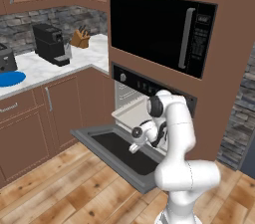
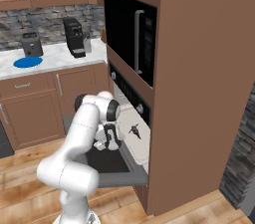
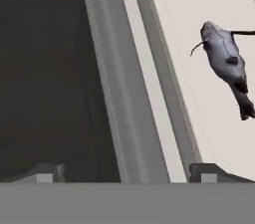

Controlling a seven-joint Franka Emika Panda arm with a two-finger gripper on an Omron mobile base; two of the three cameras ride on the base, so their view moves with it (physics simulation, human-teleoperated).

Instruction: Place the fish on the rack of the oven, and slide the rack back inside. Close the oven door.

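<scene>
The hand [image 3: 122, 173] is seen with its two dark tips spread wide and nothing between them; it is held low over the front edge of the rack [image 3: 184, 29], above the lowered oven door [image 1: 107, 141]. In the hand view one fingertip [image 3: 45, 172] is set over the dark door glass and the other over the pale rack. The fish [image 3: 228, 63] is laid on the rack, apart from the hand, with its tail drawn toward the nearer side of that view. In the right base view the fish [image 2: 134, 130] is seen as a small dark shape on the pulled-out rack [image 2: 137, 143], just inside the oven [image 2: 130, 99] opening and near the rack's front edge. The door is hung open and flat, and the rack is extended over it. Above the oven a black microwave [image 1: 162, 31] is set in the brown cabinetry. On the worktop [image 1: 50, 71] at the left, a blue plate [image 1: 10, 78] is placed near the front edge, with a coffee machine [image 1: 50, 44] and a knife block [image 1: 79, 38] toward the back.
</scene>
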